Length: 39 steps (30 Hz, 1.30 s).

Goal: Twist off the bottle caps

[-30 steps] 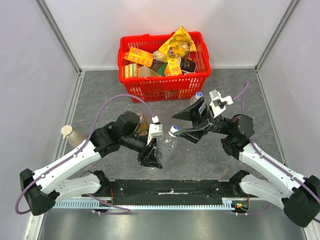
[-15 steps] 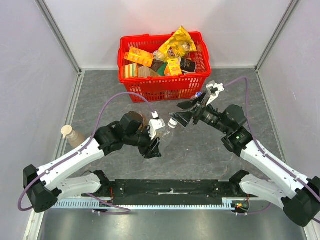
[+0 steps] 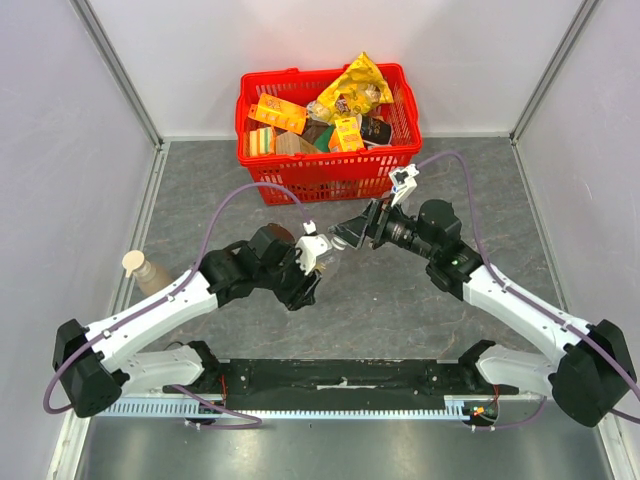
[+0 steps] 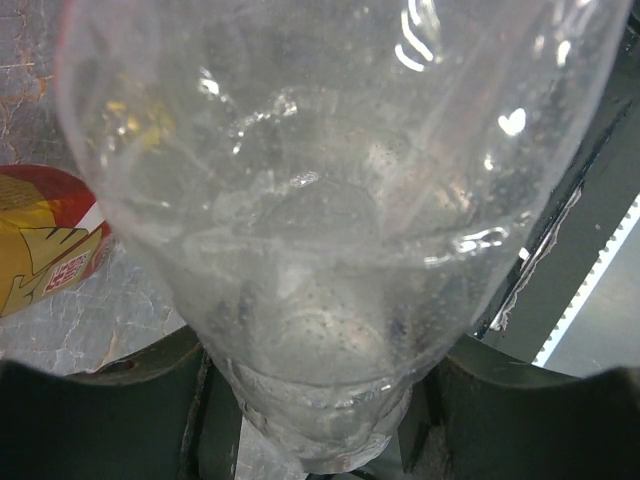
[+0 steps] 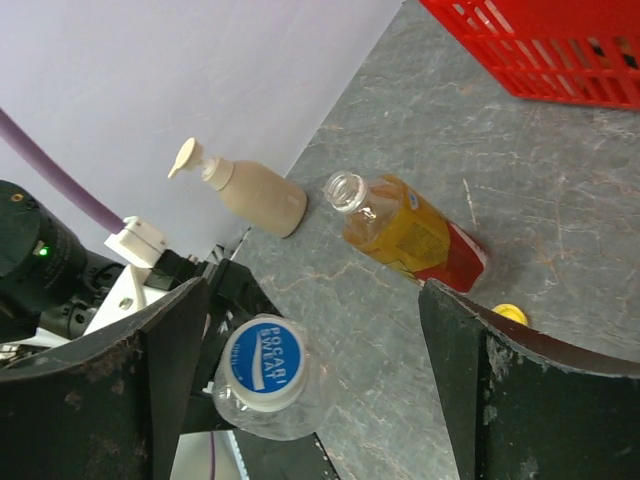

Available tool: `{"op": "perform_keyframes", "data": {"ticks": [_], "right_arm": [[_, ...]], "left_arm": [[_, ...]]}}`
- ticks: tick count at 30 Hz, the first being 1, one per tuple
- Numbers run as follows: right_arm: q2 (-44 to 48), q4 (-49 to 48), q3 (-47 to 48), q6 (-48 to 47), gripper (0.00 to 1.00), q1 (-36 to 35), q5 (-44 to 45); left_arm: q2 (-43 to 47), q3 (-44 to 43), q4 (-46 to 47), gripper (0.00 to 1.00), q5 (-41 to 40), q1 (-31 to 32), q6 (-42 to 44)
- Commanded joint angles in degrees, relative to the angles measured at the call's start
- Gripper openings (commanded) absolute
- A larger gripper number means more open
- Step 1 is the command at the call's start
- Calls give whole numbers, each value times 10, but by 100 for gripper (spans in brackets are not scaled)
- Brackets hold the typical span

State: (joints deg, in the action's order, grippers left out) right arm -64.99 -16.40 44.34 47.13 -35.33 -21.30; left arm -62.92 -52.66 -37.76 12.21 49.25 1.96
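Observation:
My left gripper (image 3: 312, 272) is shut on the lower body of a clear plastic bottle (image 3: 326, 257) and holds it tilted above the table; the bottle fills the left wrist view (image 4: 320, 200), clamped between both fingers (image 4: 100, 410). Its blue cap (image 5: 265, 364), white-rimmed and printed with lettering, is on the neck. My right gripper (image 3: 352, 234) is open, and in its wrist view (image 5: 315, 320) the cap sits between the fingers, close to the left finger (image 5: 140, 390), not touching. A loose yellow cap (image 5: 511, 314) lies on the table beside an uncapped yellow-labelled bottle (image 5: 410, 230). No white cap shows.
A beige pump bottle (image 3: 140, 268) stands by the left wall and also shows in the right wrist view (image 5: 250, 192). A red basket (image 3: 325, 170) full of groceries stands at the back. The black base rail (image 3: 340, 378) runs along the near edge.
Both arms have moved toward the basket. My left gripper carried the clear bottle down and away; my right gripper swung left and now straddles its cap, hiding the small bottle by the basket.

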Motion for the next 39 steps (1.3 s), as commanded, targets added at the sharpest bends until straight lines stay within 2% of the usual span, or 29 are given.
{"op": "perform_keyframes", "data": {"ticks": [1, 13, 16, 17, 20, 24, 27, 39], "right_arm": [[-3, -53, -13, 36, 89, 1, -23], [-3, -79, -39, 49, 71, 0, -48], [-2, -89, -45, 53, 57, 1, -55], [-2, -94, -46, 55, 47, 0, -57], [4, -105, -50, 57, 27, 0, -59], [20, -93, -51, 46, 10, 1, -50], [41, -83, -50, 32, 6, 1, -36], [101, -15, -30, -35, 6, 1, 35]], "left_arm": [[-5, -13, 2, 8, -22, 1, -8], [-14, -17, 0, 7, -32, 0, -7], [-13, -17, 0, 7, -34, 0, -8], [-14, -17, 0, 6, -36, 1, -8], [-13, -18, 0, 7, -38, 0, -9], [-14, -17, 0, 6, -36, 0, -10], [-15, -18, 0, 6, -30, 0, -10], [-6, -12, 0, 6, -11, 0, -8]]}}
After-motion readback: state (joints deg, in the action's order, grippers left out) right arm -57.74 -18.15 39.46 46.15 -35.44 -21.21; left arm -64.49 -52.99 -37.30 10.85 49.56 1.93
